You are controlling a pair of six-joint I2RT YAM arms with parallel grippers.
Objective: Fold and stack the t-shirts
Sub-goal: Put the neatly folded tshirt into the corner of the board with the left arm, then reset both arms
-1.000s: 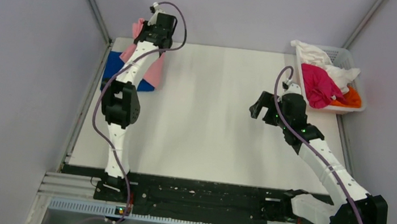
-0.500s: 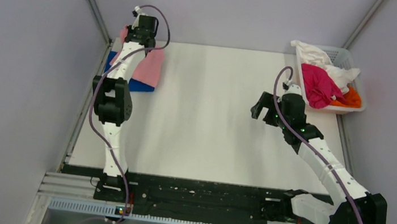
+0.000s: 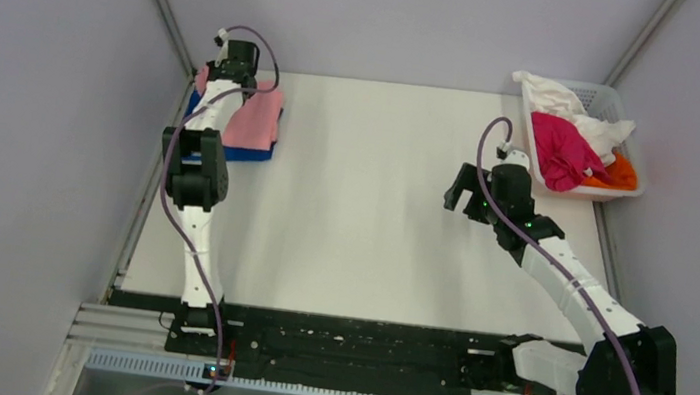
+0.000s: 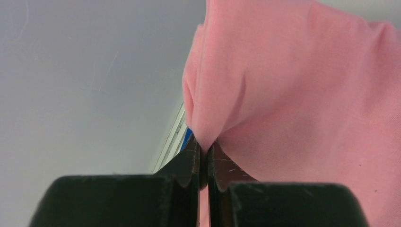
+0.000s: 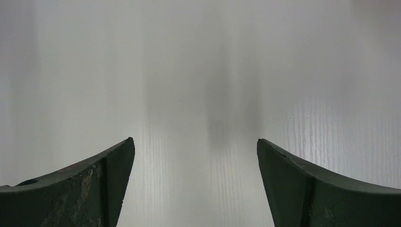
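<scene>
Over the last second your left arm has swung back toward the far left corner of the table [image 3: 362, 229], and the pink t-shirt [image 3: 257, 121] has gone with it. A moment ago it trailed in a bunched diagonal strip off the arm; now it lies spread as a neat folded panel on top of the blue t-shirt [image 3: 249, 154], with only a blue strip showing along the near edge and a sliver at the left. Your left fingers [image 4: 191, 158] are still pinched fully together on a puckered fold of the pink cloth, so the shirt is placed but not let go. That likely means the stacking of this second shirt is all but done: you probably need only release and lift away without dragging the top layer askew. Your right fingers [image 5: 94, 184] have stayed spread as wide as they go, holding nothing, hovering over bare table right of centre. The white basket [image 3: 600, 194] at the far right holds the magenta t-shirt [image 3: 559, 148], white t-shirt [image 3: 550, 93] and orange t-shirt [image 3: 621, 173], all unfolded, so most of the work remains.
</scene>
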